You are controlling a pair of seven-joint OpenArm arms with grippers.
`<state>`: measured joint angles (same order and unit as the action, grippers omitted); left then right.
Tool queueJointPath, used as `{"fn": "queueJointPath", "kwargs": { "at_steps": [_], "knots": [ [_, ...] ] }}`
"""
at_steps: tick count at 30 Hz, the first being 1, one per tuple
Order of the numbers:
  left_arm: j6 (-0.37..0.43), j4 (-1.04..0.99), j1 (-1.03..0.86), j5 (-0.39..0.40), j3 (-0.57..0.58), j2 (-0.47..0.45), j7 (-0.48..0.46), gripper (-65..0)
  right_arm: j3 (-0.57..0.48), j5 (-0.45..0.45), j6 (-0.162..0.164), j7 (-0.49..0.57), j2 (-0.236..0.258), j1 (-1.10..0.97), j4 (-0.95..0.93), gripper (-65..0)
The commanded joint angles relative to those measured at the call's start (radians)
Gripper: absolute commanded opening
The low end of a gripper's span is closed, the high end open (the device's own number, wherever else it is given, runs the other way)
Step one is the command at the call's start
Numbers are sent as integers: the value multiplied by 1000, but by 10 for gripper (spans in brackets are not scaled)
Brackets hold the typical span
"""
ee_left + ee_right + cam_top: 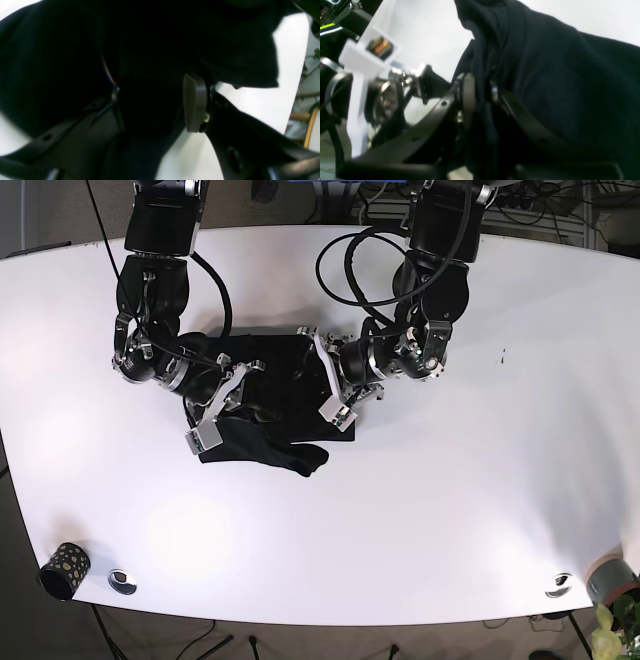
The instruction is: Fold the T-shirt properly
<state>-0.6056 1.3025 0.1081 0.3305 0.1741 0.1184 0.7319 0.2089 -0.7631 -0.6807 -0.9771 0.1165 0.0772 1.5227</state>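
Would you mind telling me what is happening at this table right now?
Two robot arms are folding a black T-shirt on a white table. Both work over the partly folded shirt at the table's middle. The right gripper is shut on a fold of the cloth. Cloth also lies between the left gripper's fingers, though its grip is unclear. The shirt is still rumpled, not neatly folded.

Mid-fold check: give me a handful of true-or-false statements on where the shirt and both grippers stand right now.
1. The T-shirt is black. True.
2. The shirt lies spread flat with both sleeves out. False: it is partly folded into a compact shape.
3. The right gripper has cloth between its jaws. True.
4. The left gripper hangs clear of the shirt. False: dark cloth fills the space between its jaws.
5. A speckled cup stands on the shirt. False: it stands apart at the table edge.
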Motion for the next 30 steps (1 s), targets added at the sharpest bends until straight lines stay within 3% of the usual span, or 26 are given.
{"fn": "queueJointPath", "kwargs": {
  "at_steps": [1, 4, 10, 17, 30],
  "knots": [
    [-6, 32, 18, 22, -8, 11, -21, -369, -18, -26, -7, 22, 5, 22, 17, -498],
    [-7, 111, 14, 22, -9, 4, -18, -388, -18, -29, -7, 22, 5, 23, 17, -444],
    [-7, 220, -37, 22, -21, -79, -16, -518, -21, -26, -7, 22, 4, 23, 17, -487],
    [-7, 219, -64, 17, -37, -164, -21, -522, -21, -26, -7, 22, 7, 22, 20, -484],
    [-7, 85, -9, 14, -41, -167, -24, -522, -18, -32, -6, 16, 44, 17, 29, -466]
  ]
}}
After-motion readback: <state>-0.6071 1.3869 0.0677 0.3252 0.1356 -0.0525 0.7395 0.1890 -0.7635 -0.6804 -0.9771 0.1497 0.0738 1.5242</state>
